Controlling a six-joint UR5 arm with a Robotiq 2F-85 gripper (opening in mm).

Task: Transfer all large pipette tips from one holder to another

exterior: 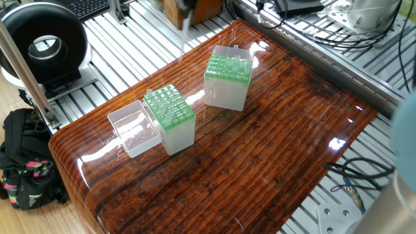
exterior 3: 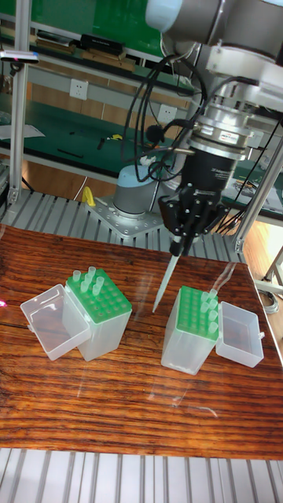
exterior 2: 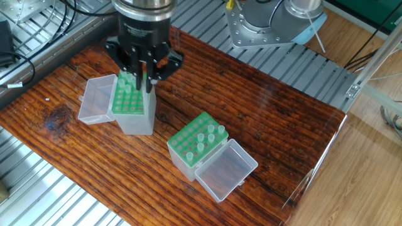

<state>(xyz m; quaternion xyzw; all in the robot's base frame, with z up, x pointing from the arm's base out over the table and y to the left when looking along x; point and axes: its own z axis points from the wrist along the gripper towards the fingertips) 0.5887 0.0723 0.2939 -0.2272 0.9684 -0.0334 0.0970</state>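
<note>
The gripper (exterior 2: 146,70) hangs fingers-down high above the table between two green-topped tip boxes (exterior 2: 130,103), its jaws closed on a pipette tip (exterior 2: 150,85) that points down at the gap between them. Several tips (exterior 2: 127,80) stand in the grid of one box, well below and off to the side of the fingers (exterior 2: 137,68). That box's clear lid (exterior 2: 95,100) lies open on the side away from the gripper. The second box (exterior 2: 195,143) with a few tips (exterior 2: 210,131) sits well apart, in front of and below the gripper, its lid (exterior 2: 226,169) open toward the table (exterior 2: 264,107) edge.
</note>
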